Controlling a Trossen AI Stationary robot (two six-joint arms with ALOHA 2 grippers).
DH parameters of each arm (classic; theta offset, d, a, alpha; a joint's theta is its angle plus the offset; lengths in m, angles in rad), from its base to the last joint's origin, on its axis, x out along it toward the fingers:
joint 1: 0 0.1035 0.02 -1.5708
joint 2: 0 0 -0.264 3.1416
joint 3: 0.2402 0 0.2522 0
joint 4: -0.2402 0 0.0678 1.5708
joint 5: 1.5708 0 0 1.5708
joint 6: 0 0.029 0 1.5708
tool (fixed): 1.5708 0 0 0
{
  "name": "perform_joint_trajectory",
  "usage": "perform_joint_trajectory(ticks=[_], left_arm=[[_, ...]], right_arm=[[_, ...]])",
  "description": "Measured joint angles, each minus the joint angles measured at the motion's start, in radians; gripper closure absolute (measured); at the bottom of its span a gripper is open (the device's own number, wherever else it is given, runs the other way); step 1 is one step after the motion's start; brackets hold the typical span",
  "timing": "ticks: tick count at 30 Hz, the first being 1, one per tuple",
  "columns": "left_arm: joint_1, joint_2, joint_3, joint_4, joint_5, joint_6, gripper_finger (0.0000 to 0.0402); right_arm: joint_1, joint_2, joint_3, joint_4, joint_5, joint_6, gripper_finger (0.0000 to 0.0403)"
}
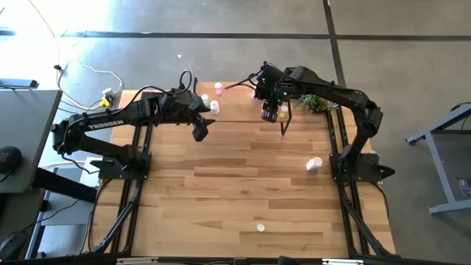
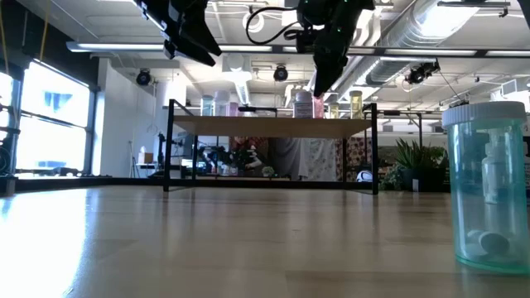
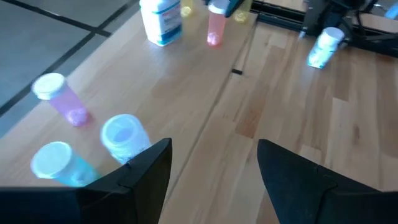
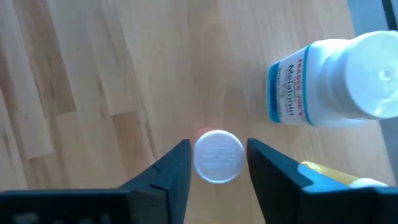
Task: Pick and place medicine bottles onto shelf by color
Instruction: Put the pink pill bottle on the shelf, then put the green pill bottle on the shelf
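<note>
The shelf (image 1: 243, 107) stands at the table's far edge, and several medicine bottles stand on its top (image 2: 273, 126). My right gripper (image 1: 268, 112) hangs over its right part, fingers pointing down. They are open, close on either side of the white cap of a pink bottle (image 4: 217, 155) that stands upright on the shelf. A large white bottle (image 4: 336, 81) and a yellow one (image 4: 336, 177) are beside it. My left gripper (image 1: 200, 132) is open and empty, above the table just in front of the shelf. A pink bottle (image 3: 62, 99), a white one (image 3: 124, 134) and a teal one (image 3: 56, 165) stand before it.
A translucent bottle (image 1: 314, 164) stands on the table at the right. Another one (image 1: 260, 227) stands near the front edge and shows large in the low view (image 2: 489, 190). A small green plant (image 1: 316, 103) sits at the far right, beside the shelf.
</note>
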Motion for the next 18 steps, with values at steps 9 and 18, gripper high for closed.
perform_joint_trajectory(ticks=[9,18], left_arm=[[0.0,0.0,0.0,0.0,0.032,0.014,0.0177],[-0.02,0.0,0.0,0.02,0.131,0.026,0.0177]], right_arm=[[-0.001,0.0,0.039,0.007,0.028,0.039,0.0216],[0.0,0.0,0.146,-0.007,0.027,0.18,0.0215]])
